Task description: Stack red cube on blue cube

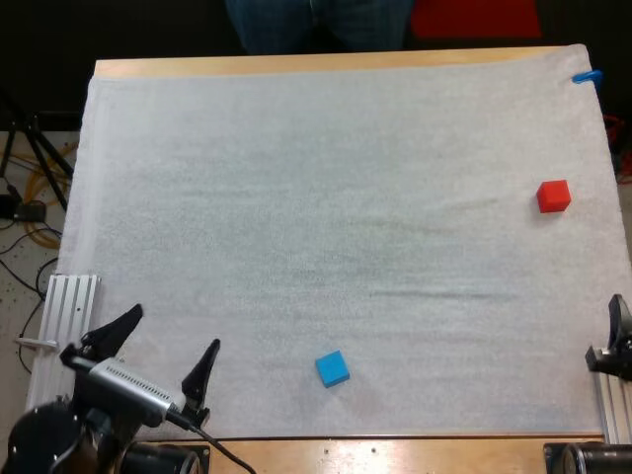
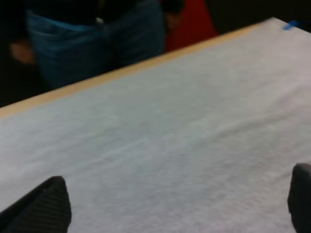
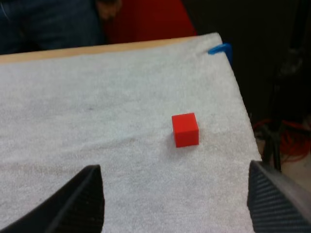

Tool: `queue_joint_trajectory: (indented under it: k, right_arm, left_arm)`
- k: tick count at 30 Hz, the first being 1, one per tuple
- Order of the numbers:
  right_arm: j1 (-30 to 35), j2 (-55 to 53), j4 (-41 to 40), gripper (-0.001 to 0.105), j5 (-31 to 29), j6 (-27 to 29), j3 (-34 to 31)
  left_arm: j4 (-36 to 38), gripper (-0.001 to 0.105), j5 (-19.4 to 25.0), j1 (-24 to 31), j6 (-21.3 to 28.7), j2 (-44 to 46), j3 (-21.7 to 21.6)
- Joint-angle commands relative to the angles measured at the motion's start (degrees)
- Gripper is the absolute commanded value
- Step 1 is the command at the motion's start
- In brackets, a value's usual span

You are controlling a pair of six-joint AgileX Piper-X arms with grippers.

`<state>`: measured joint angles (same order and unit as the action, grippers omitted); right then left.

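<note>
Bimanual workspace viewed from behind the arms. The blue cube (image 1: 333,368) rests on the white mat (image 1: 326,197) near its front edge and serves as reference. The red cube (image 1: 553,196) sits on the same mat, well apart from the blue cube, far to its right and farther from the arms; nothing touches it. The left gripper (image 1: 173,328) hovers left of the blue cube, its 2 fingers spread wide and holding nothing. The right gripper (image 3: 173,166), well to the right of the blue cube, has its 2 fingers apart, the red cube lying beyond them. A person's legs (image 1: 321,25) stand past the table (image 1: 296,65), on the side far from the blue cube
</note>
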<state>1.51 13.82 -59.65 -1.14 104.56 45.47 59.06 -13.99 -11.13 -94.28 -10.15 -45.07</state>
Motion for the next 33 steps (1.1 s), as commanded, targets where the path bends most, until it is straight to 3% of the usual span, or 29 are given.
queue_joint_trajectory:
  k: [1, 8, 13, 24, 29, 33]
  right_arm:
    - [0.3, 1.5, -0.6, 0.062, 0.1, 0.1, 2.0]
    - [0.3, 9.7, -5.2, 0.062, 5.7, 0.1, 8.5]
    - [0.3, 14.7, -5.9, 0.062, 6.5, 0.8, 10.6]
    - [0.3, 36.9, 0.1, 0.062, 3.1, 1.0, 19.3]
    - [0.3, 51.2, 1.2, 0.076, 2.7, 1.8, 25.8]
    - [0.3, 60.2, 1.3, 0.077, 1.1, 3.0, 29.9]
  left_arm:
    - [0.4, 0.087, -1.7, -1.6, -0.1, -1.5, -1.7]
    - [1.5, 0.087, -4.4, -10.7, -0.1, -7.5, -7.4]
    - [2.8, 0.087, -4.4, -14.6, -0.1, -9.3, -8.6]
    - [2.8, 0.087, -4.7, -15.0, -0.1, -9.8, -8.6]
    - [2.8, 0.087, -4.7, -15.0, -0.1, -9.8, -8.6]
    - [2.8, 0.087, -4.7, -15.0, -0.1, -9.8, -8.6]
